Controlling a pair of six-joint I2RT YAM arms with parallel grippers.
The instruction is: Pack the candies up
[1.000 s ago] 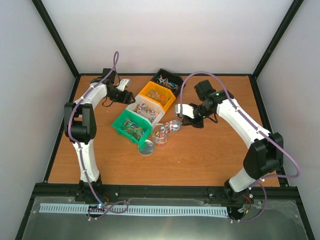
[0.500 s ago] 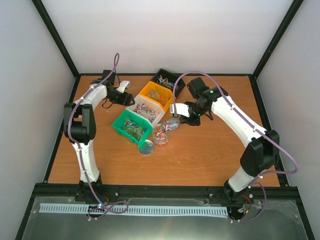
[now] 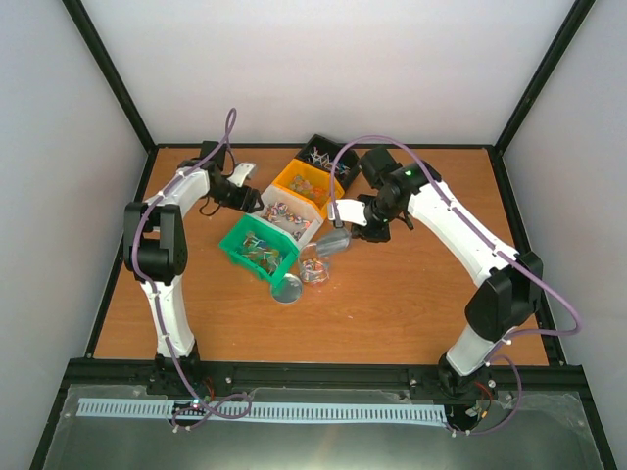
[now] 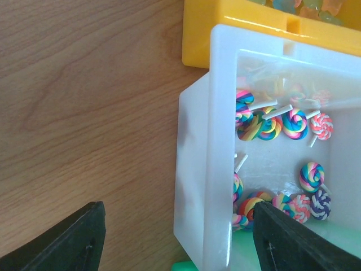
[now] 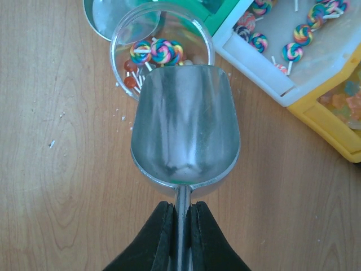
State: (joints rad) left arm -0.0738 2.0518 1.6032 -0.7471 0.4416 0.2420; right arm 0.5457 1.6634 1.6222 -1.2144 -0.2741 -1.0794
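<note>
The candies here are tiny swirled lollipops [image 4: 282, 121] lying in a white bin [image 4: 220, 113], with a few more candies [image 5: 158, 52] in a clear jar [image 5: 163, 34]. My right gripper [image 5: 180, 217] is shut on the thin handle of a metal scoop [image 5: 183, 124]. The scoop's bowl is empty and hangs just near of the jar [image 3: 315, 266]. My left gripper [image 4: 177, 226] is open and straddles the white bin's side wall, one finger over the wood and one over the bin. From above, the left gripper [image 3: 253, 201] sits at the white bin's [image 3: 284, 213] left end.
Four bins stand in a diagonal row: green [image 3: 257, 247], white, yellow [image 3: 308, 186] with gummy sweets, and black [image 3: 328, 157]. The jar's round lid [image 3: 287, 288] lies on the wood beside the green bin. Small crumbs lie to the front right of the jar.
The right arm has raised and turned the scoop a little, and the scoop still hangs close to the jar. The left arm has barely moved.
</note>
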